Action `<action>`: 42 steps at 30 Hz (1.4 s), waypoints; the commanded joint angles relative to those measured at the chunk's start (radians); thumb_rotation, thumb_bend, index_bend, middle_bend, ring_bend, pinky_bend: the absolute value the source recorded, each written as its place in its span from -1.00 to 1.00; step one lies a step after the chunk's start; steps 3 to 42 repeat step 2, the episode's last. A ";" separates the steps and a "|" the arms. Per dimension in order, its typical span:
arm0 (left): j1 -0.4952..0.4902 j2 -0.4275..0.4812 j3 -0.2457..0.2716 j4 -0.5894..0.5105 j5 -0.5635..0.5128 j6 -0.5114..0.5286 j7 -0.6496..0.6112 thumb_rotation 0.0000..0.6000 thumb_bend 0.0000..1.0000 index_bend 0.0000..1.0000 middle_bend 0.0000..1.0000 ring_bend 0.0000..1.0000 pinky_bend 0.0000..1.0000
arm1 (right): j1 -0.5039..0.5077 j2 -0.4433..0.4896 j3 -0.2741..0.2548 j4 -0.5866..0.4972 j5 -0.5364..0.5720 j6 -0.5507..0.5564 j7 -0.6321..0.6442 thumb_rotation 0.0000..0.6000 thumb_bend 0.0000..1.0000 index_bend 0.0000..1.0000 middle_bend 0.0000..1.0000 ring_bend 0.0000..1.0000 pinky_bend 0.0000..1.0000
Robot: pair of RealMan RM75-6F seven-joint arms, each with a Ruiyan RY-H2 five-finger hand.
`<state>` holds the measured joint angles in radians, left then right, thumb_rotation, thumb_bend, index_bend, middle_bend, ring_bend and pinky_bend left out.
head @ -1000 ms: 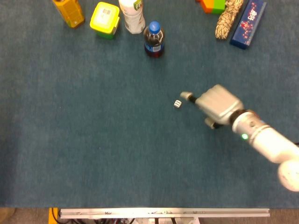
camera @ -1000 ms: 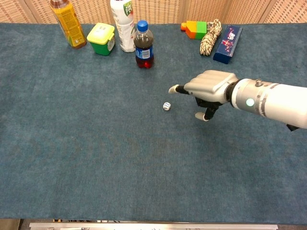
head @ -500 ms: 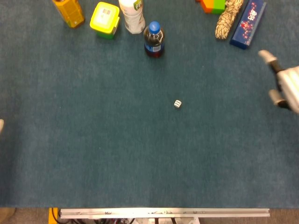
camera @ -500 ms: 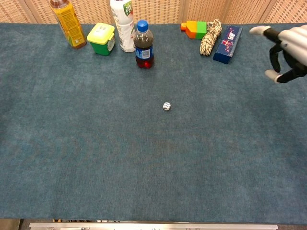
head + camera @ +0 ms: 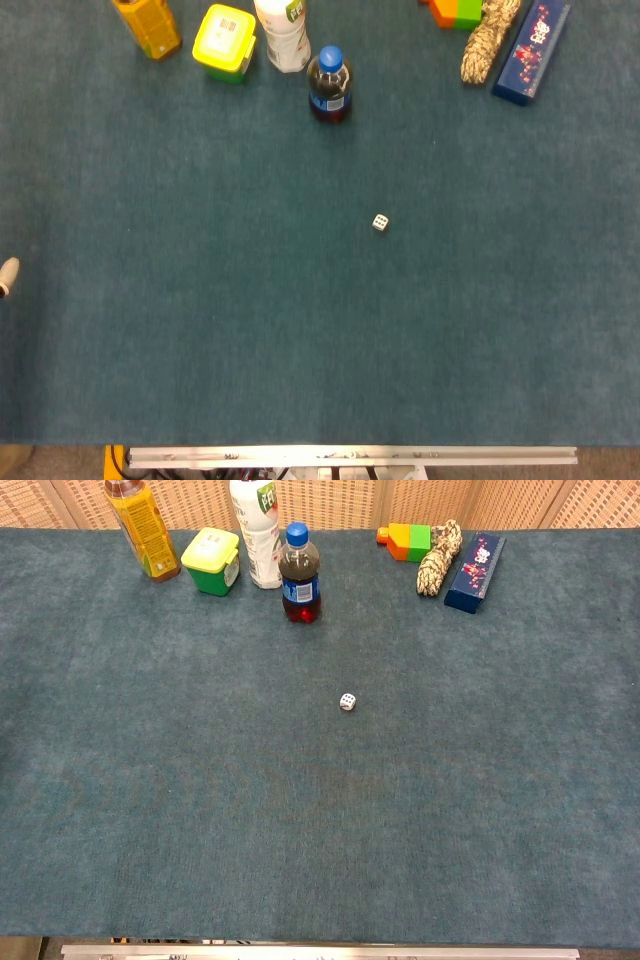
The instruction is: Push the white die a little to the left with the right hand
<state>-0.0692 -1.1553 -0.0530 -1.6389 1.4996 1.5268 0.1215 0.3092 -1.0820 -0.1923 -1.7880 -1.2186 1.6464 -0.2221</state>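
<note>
The small white die point(image 5: 380, 222) lies alone on the blue cloth near the middle of the table, also seen in the chest view point(image 5: 347, 701). Nothing touches it. My right hand shows in neither view. Only a pale tip of my left hand point(image 5: 7, 276) pokes in at the left edge of the head view, far from the die; how its fingers lie is hidden.
Along the far edge stand an orange bottle point(image 5: 147, 25), a yellow-green tub point(image 5: 224, 41), a white bottle point(image 5: 283, 32) and a dark cola bottle point(image 5: 329, 84). At the far right lie coloured blocks point(image 5: 455, 11), a rope bundle point(image 5: 489, 37) and a blue box point(image 5: 531, 49).
My right hand, close beside the die a second ago, has drawn back to the right and left both views. The die has stayed where it was. A left hand tip now shows at the left edge.
</note>
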 commanded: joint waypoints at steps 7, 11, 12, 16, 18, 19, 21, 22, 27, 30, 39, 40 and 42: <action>-0.001 0.001 0.000 -0.005 -0.001 -0.002 0.004 1.00 -0.56 -0.95 -0.91 -0.86 -0.93 | -0.059 -0.006 0.008 0.037 -0.031 0.005 0.026 1.00 -0.42 -0.94 -0.68 -0.71 -0.39; -0.001 0.001 0.000 -0.005 -0.001 -0.002 0.004 1.00 -0.56 -0.95 -0.91 -0.86 -0.93 | -0.059 -0.006 0.008 0.037 -0.031 0.005 0.026 1.00 -0.42 -0.94 -0.68 -0.71 -0.39; -0.001 0.001 0.000 -0.005 -0.001 -0.002 0.004 1.00 -0.56 -0.95 -0.91 -0.86 -0.93 | -0.059 -0.006 0.008 0.037 -0.031 0.005 0.026 1.00 -0.42 -0.94 -0.68 -0.71 -0.39; -0.001 0.001 0.000 -0.005 -0.001 -0.002 0.004 1.00 -0.56 -0.95 -0.91 -0.86 -0.93 | -0.059 -0.006 0.008 0.037 -0.031 0.005 0.026 1.00 -0.42 -0.94 -0.68 -0.71 -0.39; -0.001 0.001 0.000 -0.005 -0.001 -0.002 0.004 1.00 -0.56 -0.95 -0.91 -0.86 -0.93 | -0.059 -0.006 0.008 0.037 -0.031 0.005 0.026 1.00 -0.42 -0.94 -0.68 -0.71 -0.39; -0.001 0.001 0.000 -0.005 -0.001 -0.002 0.004 1.00 -0.56 -0.95 -0.91 -0.86 -0.93 | -0.059 -0.006 0.008 0.037 -0.031 0.005 0.026 1.00 -0.42 -0.94 -0.68 -0.71 -0.39; -0.001 0.001 0.000 -0.005 -0.001 -0.002 0.004 1.00 -0.56 -0.95 -0.91 -0.86 -0.93 | -0.059 -0.006 0.008 0.037 -0.031 0.005 0.026 1.00 -0.42 -0.94 -0.68 -0.71 -0.39; -0.001 0.001 0.000 -0.005 -0.001 -0.002 0.004 1.00 -0.56 -0.95 -0.91 -0.86 -0.93 | -0.059 -0.006 0.008 0.037 -0.031 0.005 0.026 1.00 -0.42 -0.94 -0.68 -0.71 -0.39; -0.001 0.001 0.000 -0.005 -0.001 -0.002 0.004 1.00 -0.56 -0.95 -0.91 -0.86 -0.93 | -0.059 -0.006 0.008 0.037 -0.031 0.005 0.026 1.00 -0.42 -0.94 -0.68 -0.71 -0.39; -0.001 0.001 0.000 -0.005 -0.001 -0.002 0.004 1.00 -0.56 -0.95 -0.91 -0.86 -0.93 | -0.059 -0.006 0.008 0.037 -0.031 0.005 0.026 1.00 -0.42 -0.94 -0.68 -0.71 -0.39; -0.001 0.001 0.000 -0.005 -0.001 -0.002 0.004 1.00 -0.56 -0.95 -0.91 -0.86 -0.93 | -0.059 -0.006 0.008 0.037 -0.031 0.005 0.026 1.00 -0.42 -0.94 -0.68 -0.71 -0.39; -0.001 0.001 0.000 -0.005 -0.001 -0.002 0.004 1.00 -0.56 -0.95 -0.91 -0.86 -0.93 | -0.059 -0.006 0.008 0.037 -0.031 0.005 0.026 1.00 -0.42 -0.94 -0.68 -0.71 -0.39; -0.001 0.001 0.000 -0.005 -0.001 -0.002 0.004 1.00 -0.56 -0.95 -0.91 -0.86 -0.93 | -0.059 -0.006 0.008 0.037 -0.031 0.005 0.026 1.00 -0.42 -0.94 -0.68 -0.71 -0.39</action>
